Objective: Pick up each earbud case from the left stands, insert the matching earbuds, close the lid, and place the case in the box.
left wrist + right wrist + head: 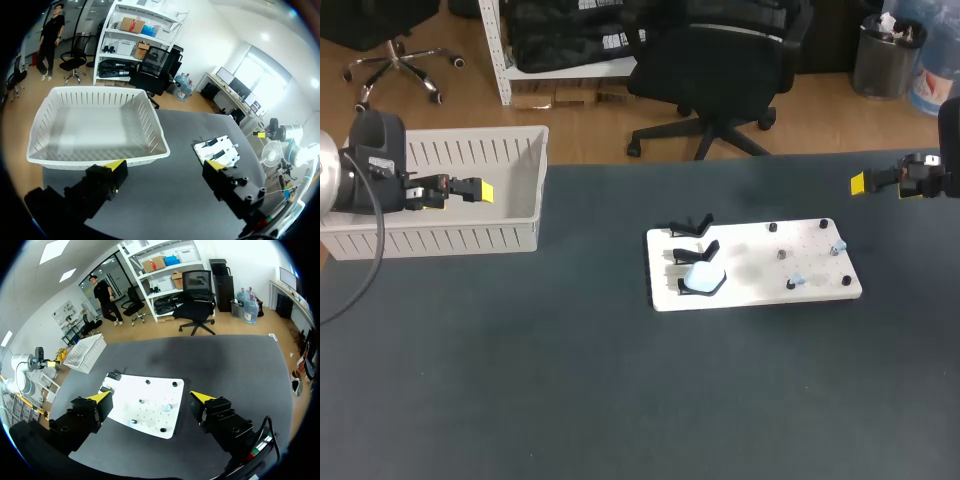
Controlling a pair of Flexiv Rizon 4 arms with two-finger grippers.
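A white board (750,292) lies mid-table. Three black stands line its left edge; the nearest one (700,285) carries a pale blue earbud case (702,274), while the two behind it (692,228) look bare. Small pale earbuds (839,247) sit on pegs at the board's right. My left gripper (480,190) hangs open over the white box (525,235) at far left, nothing between its fingers (117,167). Far right, beyond the board, my right gripper (860,183) is open and empty. It looks down on the board (160,390) and the earbuds (167,407).
The white slatted box (150,125) holds nothing that I can see. Dark table surface spreads in front of the board and between box and board. Black pegs (773,228) stand on the board's right half.
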